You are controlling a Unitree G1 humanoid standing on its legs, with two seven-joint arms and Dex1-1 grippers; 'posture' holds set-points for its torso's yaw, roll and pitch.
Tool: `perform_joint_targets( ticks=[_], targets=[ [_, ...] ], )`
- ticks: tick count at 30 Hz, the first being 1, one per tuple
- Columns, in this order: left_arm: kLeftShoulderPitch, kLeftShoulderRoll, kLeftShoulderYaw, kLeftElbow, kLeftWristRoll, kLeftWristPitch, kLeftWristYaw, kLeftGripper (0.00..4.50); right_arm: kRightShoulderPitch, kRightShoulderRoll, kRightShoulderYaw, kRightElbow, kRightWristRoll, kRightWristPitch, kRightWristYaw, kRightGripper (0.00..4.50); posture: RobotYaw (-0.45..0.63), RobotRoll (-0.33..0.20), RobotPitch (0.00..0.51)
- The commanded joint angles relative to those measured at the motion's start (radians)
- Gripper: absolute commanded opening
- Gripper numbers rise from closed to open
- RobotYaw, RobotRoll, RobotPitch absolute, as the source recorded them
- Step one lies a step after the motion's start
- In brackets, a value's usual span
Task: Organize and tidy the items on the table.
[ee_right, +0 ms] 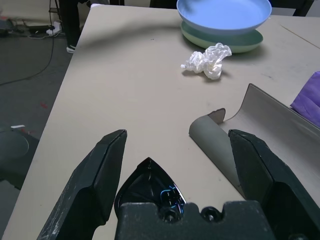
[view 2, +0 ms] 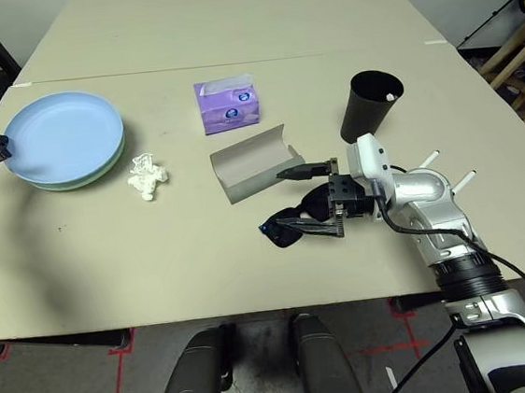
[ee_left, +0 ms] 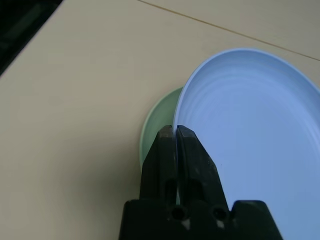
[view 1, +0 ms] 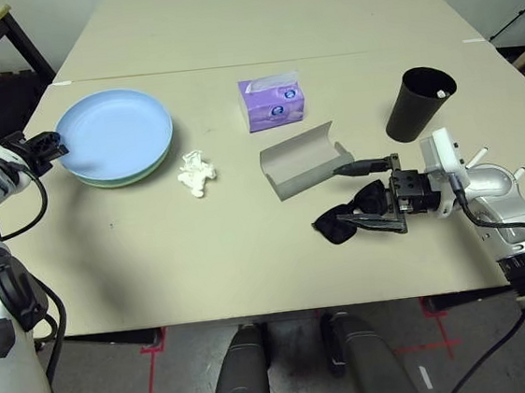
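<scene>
Left eye view: stacking step near its end on the table (view 1: 251, 263), light blue plate (view 1: 110, 133) held just above the pale green plate (view 1: 147, 171) at the far left, left gripper (view 1: 49, 148) pinched tight on the blue rim. Next, by the look of it: set the blue plate down, ease that grip off without dragging the plate, then bring the right gripper (view 1: 375, 196), jaws spread wide around the black sunglasses (view 1: 351, 215), closed to carry them into the grey oblong glasses case (view 1: 304, 159) just beside. Hard to make out: most of the green plate under the blue one, the sunglasses partly masked by the gripper; small crumpled white tissue (view 1: 196, 173) loose near the plates.
</scene>
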Motion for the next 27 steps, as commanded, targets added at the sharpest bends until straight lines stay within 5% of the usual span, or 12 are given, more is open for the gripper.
perform_joint_targets(
  ticks=[1, 10, 18, 27],
  targets=[
    [-0.011, -0.004, -0.003, 0.019, 0.020, -0.027, 0.008, 1.02, 0.010, -0.009, 0.001, -0.016, 0.005, 0.003, 0.001, 4.50, 0.10, 0.000, 0.166],
    [-0.021, -0.041, -0.023, -0.036, 0.016, -0.077, -0.135, 4.40, 0.010, -0.010, 0.001, -0.017, 0.005, 0.004, 0.000, 4.50, 0.10, 0.000, 0.165],
    [0.058, -0.098, 0.000, -0.184, -0.023, -0.072, -0.160, 4.46, 0.014, -0.010, -0.001, -0.025, 0.006, 0.008, -0.007, 4.50, 0.10, 0.000, 0.166],
    [0.382, -0.185, -0.013, -0.663, -0.068, -0.067, -0.174, 4.46, 0.012, -0.013, -0.001, -0.031, 0.009, 0.016, -0.012, 4.50, 0.11, 0.000, 0.167]
  ],
)
